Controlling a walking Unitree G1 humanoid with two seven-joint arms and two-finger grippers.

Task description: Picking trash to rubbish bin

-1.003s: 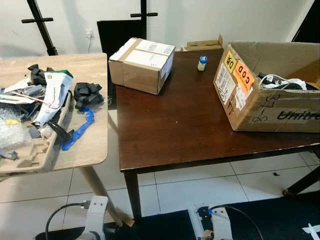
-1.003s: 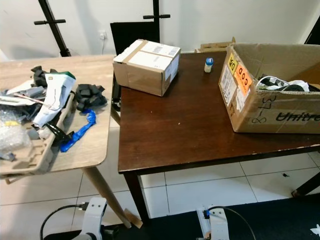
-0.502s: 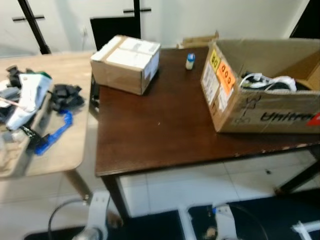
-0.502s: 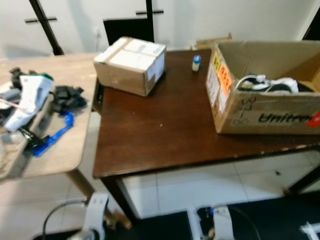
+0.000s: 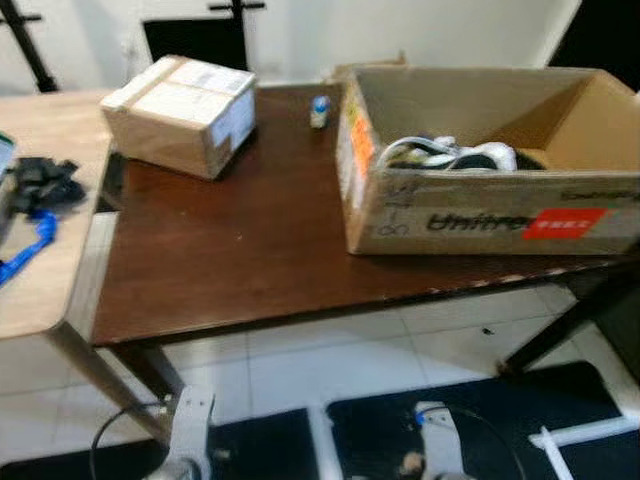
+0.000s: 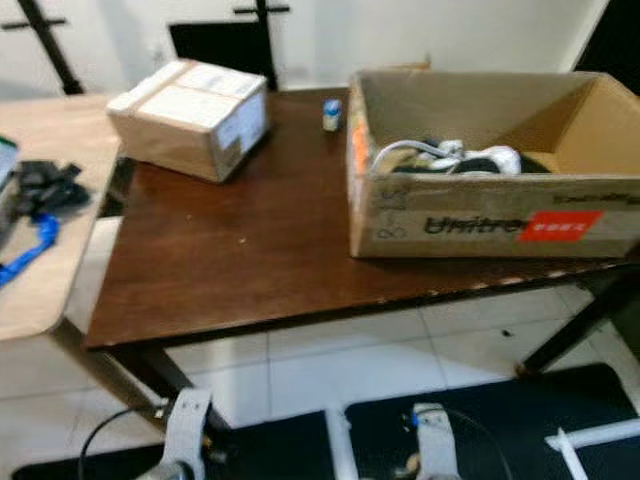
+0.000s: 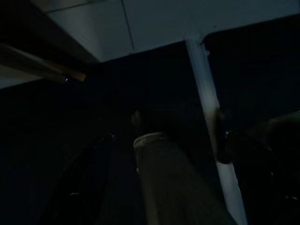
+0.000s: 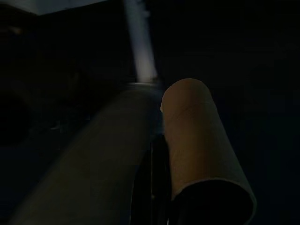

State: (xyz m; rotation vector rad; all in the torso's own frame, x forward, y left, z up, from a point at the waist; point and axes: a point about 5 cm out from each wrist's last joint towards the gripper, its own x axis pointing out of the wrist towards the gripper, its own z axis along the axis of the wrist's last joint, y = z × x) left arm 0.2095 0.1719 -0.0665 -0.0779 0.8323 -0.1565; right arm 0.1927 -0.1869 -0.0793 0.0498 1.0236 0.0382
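cardboard tube [image 8: 201, 150] lies against the right gripper [image 8: 157, 183] in the dark.

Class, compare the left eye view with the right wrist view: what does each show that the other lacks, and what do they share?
Left eye view: a dark table bearing a sealed box, a small bottle and an open carton. Right wrist view: a cardboard tube, seen close in the dark. Shared: the black floor mat and pale tiles.
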